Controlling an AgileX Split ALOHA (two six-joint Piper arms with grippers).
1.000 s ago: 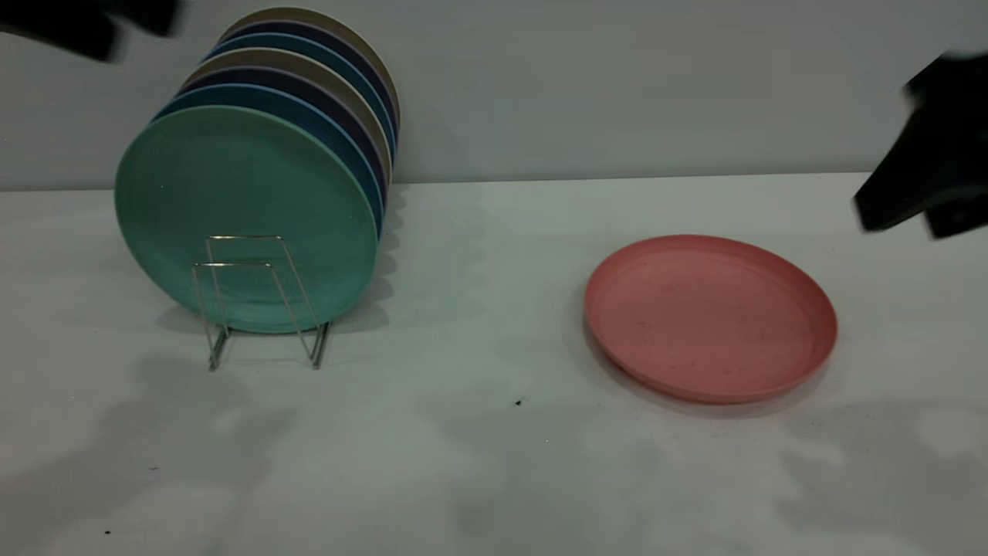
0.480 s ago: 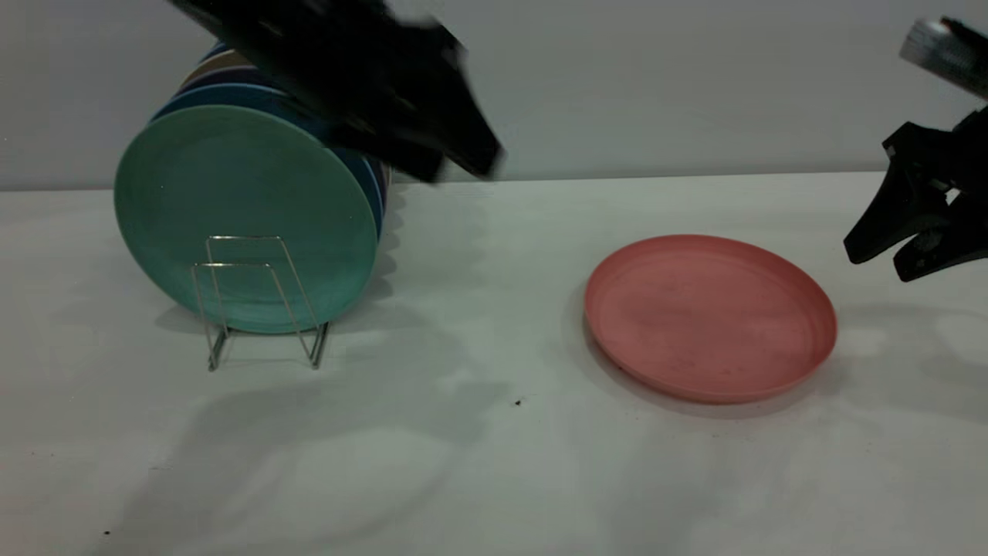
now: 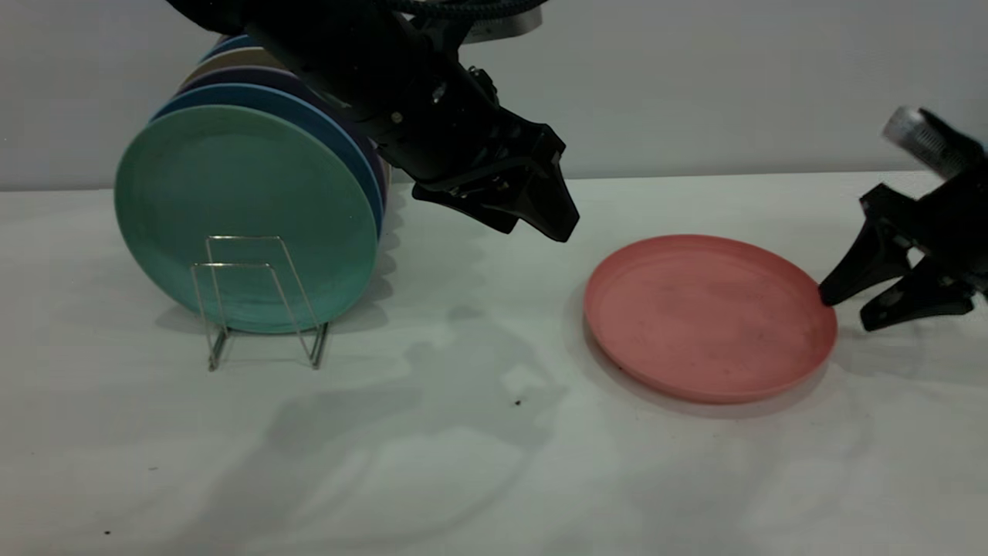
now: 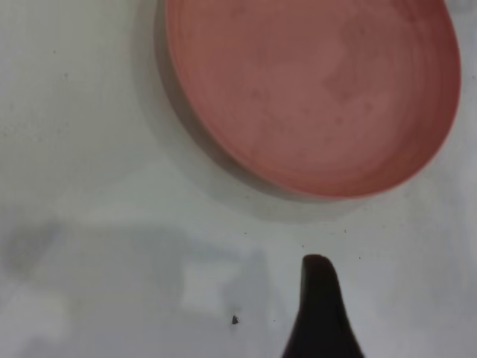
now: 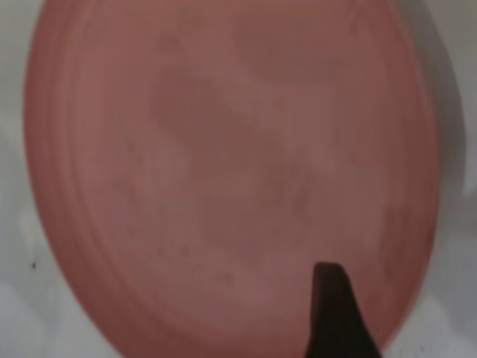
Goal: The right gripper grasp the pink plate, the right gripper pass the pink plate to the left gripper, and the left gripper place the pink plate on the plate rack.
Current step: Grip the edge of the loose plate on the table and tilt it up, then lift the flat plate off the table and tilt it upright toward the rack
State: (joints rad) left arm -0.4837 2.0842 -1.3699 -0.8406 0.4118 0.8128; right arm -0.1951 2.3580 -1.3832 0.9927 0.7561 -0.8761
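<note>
The pink plate (image 3: 710, 316) lies flat on the table at the right. My right gripper (image 3: 847, 311) is open at the plate's right rim: its upper fingertip touches the rim and the lower one is just outside it, near the table. In the right wrist view one finger (image 5: 335, 321) lies over the plate (image 5: 223, 171) near its edge. My left gripper (image 3: 536, 229) is open and empty, hanging in the air to the left of the plate. Its wrist view shows one finger (image 4: 320, 306) and the plate (image 4: 313, 89) beyond it. The plate rack (image 3: 262, 301) stands at the left.
Several plates stand upright in the rack, with a mint-green plate (image 3: 231, 208) at the front and blue, purple and tan ones behind. The rack's two front wire loops hold nothing. The left arm reaches across above the stack. A grey wall runs behind the table.
The left arm has swung in from the upper left, down and to the right towards the pink plate. The right gripper has dropped down and leftward to the plate's right rim.
</note>
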